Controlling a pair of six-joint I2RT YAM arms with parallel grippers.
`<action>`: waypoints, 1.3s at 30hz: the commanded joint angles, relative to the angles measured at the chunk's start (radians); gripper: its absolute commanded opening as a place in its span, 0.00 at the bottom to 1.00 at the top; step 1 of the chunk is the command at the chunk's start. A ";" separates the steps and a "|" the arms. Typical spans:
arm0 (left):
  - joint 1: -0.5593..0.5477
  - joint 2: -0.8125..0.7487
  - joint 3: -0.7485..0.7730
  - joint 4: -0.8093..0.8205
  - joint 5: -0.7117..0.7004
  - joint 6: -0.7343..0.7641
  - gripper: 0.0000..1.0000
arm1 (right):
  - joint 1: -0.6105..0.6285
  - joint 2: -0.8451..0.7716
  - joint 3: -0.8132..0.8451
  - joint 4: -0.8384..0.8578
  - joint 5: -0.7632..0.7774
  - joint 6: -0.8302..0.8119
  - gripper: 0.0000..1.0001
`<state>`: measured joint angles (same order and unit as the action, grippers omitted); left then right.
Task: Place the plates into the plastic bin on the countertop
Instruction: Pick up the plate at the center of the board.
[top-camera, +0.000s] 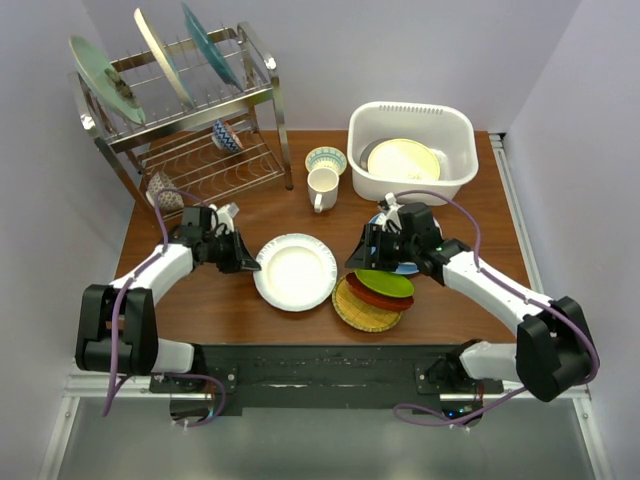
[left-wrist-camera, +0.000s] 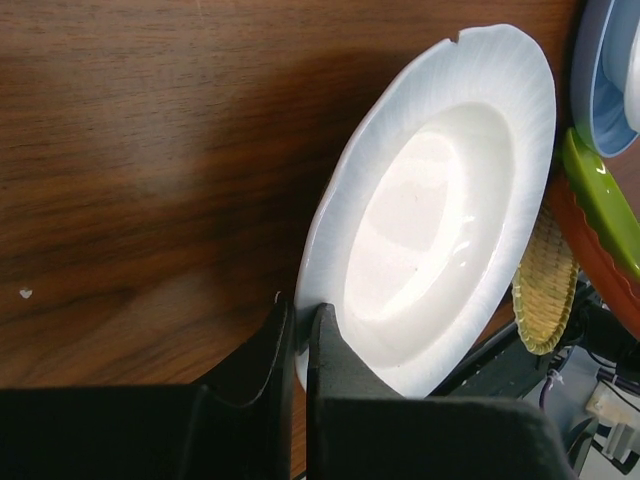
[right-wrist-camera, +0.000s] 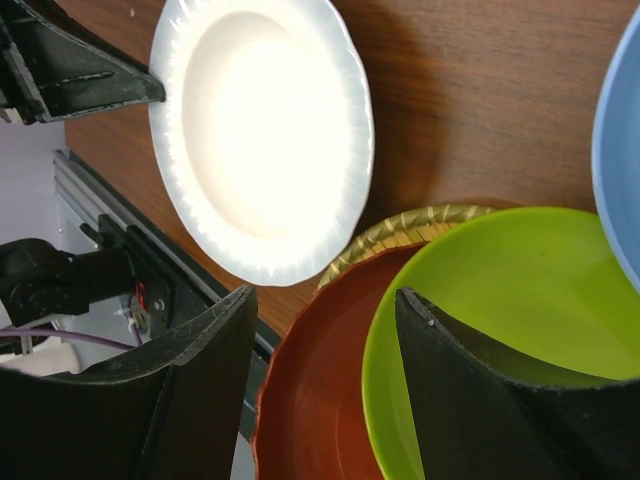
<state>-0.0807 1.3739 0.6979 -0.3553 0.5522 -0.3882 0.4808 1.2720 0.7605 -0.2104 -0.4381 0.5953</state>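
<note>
A white plate (top-camera: 296, 271) is held above the countertop (top-camera: 200, 300) at centre front. My left gripper (top-camera: 246, 263) is shut on its left rim; in the left wrist view (left-wrist-camera: 300, 318) the rim of the white plate (left-wrist-camera: 440, 200) sits between the fingers. My right gripper (top-camera: 373, 258) is open and empty (right-wrist-camera: 325, 300) just above a stack: lime green plate (top-camera: 386, 282) (right-wrist-camera: 520, 320), red-orange plate (top-camera: 372, 296) (right-wrist-camera: 320, 400), yellow woven plate (top-camera: 358, 312) (right-wrist-camera: 420, 222). A blue-rimmed plate (right-wrist-camera: 620, 150) lies mostly hidden under the right arm. The plastic bin (top-camera: 360, 140) at the back right holds a yellow patterned plate (top-camera: 403, 160).
A metal wire dish rack (top-camera: 200, 130) stands at the back left with three plates on edge and a small bowl (top-camera: 226, 136). A white mug (top-camera: 322, 188) and a small patterned bowl (top-camera: 326, 159) stand left of the bin. Another bowl (top-camera: 165, 190) lies by the rack.
</note>
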 joint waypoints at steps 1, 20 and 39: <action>-0.005 -0.028 0.012 -0.005 -0.051 0.034 0.00 | 0.015 0.020 -0.013 0.081 -0.005 0.021 0.61; 0.081 -0.214 0.003 0.032 -0.025 0.025 0.00 | 0.120 0.190 0.017 0.206 0.006 0.075 0.61; 0.122 -0.069 0.005 0.012 -0.003 0.029 0.00 | 0.177 0.340 0.074 0.345 0.047 0.150 0.61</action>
<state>0.0357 1.2446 0.6888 -0.3450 0.5777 -0.3840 0.6556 1.5879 0.7956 0.0673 -0.4129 0.7208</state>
